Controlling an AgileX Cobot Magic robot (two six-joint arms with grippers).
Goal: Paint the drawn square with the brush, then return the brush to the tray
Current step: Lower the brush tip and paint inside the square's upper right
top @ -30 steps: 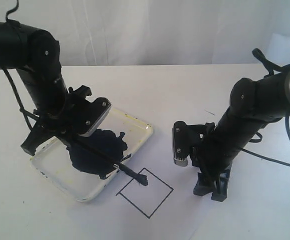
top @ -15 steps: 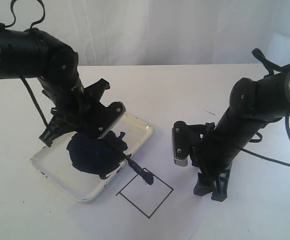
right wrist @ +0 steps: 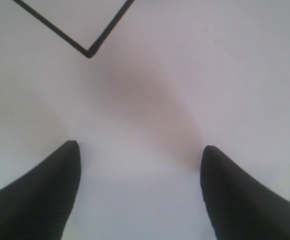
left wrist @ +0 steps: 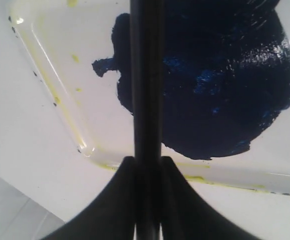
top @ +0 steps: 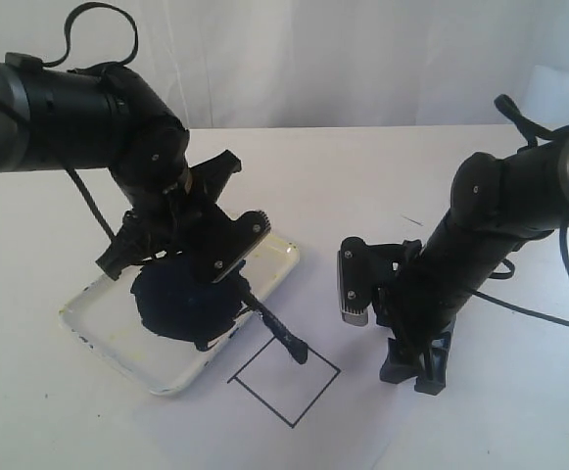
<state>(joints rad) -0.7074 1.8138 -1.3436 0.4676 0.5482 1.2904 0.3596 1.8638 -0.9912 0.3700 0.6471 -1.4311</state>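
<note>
My left gripper (top: 227, 272) hangs over the tray (top: 96, 328) and is shut on the black handle of the brush (top: 274, 328). The brush slants down to the right, and its dark tip hovers above the drawn square (top: 284, 384), whose inside is blank white. In the left wrist view the brush (left wrist: 145, 75) runs up from between the fingers of my left gripper (left wrist: 147, 162), over the blue-black paint puddle (left wrist: 219, 80). My right gripper (top: 416, 377) stands open on the paper, right of the square. Nothing lies between its fingers (right wrist: 140, 150), and a corner of the square (right wrist: 87, 50) shows ahead.
The puddle (top: 181, 304) fills the middle of the tray. The white paper sheet (top: 382, 431) covers the table around the square. A white curtain hangs along the back. The right arm's silver-faced wrist camera block (top: 351, 286) stands just right of the square.
My left arm has swung to the right over the tray and turned its wrist. The brush tip has moved a little to the right in the air above the square. The right arm is still.
</note>
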